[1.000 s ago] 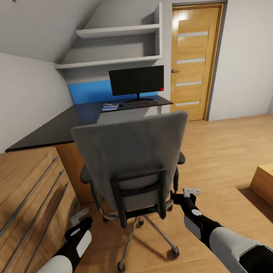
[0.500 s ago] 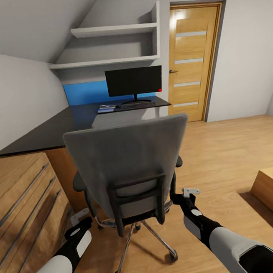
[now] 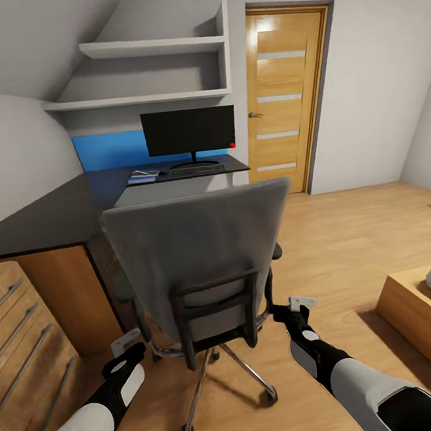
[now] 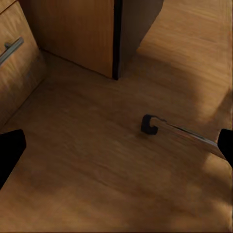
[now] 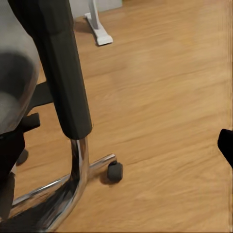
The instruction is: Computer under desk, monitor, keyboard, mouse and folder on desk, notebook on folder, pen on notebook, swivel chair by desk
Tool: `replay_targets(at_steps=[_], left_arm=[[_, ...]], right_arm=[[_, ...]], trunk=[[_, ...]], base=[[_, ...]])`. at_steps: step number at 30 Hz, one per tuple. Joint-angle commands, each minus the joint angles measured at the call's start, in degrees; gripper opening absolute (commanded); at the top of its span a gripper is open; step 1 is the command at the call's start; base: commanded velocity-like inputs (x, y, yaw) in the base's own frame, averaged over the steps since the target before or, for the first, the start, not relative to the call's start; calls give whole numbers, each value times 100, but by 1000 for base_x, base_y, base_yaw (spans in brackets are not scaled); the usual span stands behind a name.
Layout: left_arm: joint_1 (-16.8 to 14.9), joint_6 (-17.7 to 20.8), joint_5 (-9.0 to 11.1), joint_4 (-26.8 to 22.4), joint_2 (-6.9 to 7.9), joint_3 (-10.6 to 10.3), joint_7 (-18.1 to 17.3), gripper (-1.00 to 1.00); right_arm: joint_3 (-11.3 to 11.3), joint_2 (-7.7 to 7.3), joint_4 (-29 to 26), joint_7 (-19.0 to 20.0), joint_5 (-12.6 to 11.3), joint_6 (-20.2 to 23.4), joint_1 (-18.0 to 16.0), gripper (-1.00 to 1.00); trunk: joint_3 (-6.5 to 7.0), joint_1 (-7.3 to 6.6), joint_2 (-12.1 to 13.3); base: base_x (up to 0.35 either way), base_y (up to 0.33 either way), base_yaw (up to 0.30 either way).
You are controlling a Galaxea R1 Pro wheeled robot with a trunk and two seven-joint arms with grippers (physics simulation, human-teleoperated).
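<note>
Swivel chair dead centre, back toward camera, seat tucked near desk edge, star base on wood floor. Monitor upright at desk's far end, keyboard at its foot, blue folder just beside. Left gripper low beside chair's base, fingers spread, holding nothing. Right gripper at chair's other side, jaw gap unreadable, empty-handed. Wooden drawer cabinet crowds left; open floor right toward door, bed frame at right edge.

Head cam high behind swivel chair, facing bench and door, both wrist cams low, close to floor, sharing chair base with head view
</note>
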Motion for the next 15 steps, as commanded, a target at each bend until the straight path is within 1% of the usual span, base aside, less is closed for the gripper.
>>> replay_targets(at_steps=[1,5,8,11,15], left_arm=[[-4,-23,58,-2,-5,-28,-17,100],[-4,-21,59,-4,-6,-29,-23,100],[-4,-22,57,-4,-4,-29,-25,100],[-4,-19,58,-4,-4,-29,-26,100],[-4,-18,54,-4,-4,-29,-26,100]], right_arm=[[48,-1,2,-34,-32,-15,-4,100],[49,-1,2,-28,-32,-15,-4,100],[49,1,2,-31,-32,-15,-4,100],[49,6,2,-33,-32,-15,-4,100],[55,7,2,-34,-32,-15,-4,100]], trunk=[[-5,0,-2],[-5,0,-2],[-5,0,-2],[-5,0,-2],[-5,0,-2]], base=[[143,-276,-105],[109,-129,-42],[-15,-32,-10],[-205,-10,-3],[-300,-3,-1]])
